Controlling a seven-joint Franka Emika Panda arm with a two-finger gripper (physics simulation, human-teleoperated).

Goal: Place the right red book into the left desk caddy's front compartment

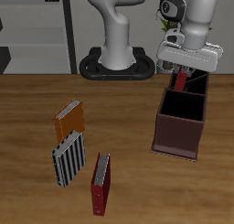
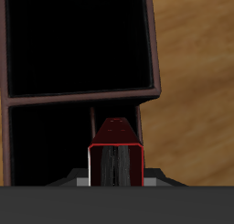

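Note:
My gripper [image 1: 183,72] is shut on the right red book [image 1: 181,81], a slim dark red hardcover held upright. It hangs over the left desk caddy [image 1: 179,136], a reddish-brown box that is black inside, at the end farthest from the table's front edge. In the wrist view the book [image 2: 116,159] shows end on between my fingers, with a caddy divider [image 2: 82,98] and black compartments [image 2: 78,40] beneath it. The caddy's tall outer wall faces the table's front edge. I cannot tell which opening is the front compartment.
Three books lie on the table away from the caddy: an orange one [image 1: 69,120], a grey striped one [image 1: 68,159], and a brighter red one with a grey page edge [image 1: 101,184]. The robot base [image 1: 117,63] stands behind.

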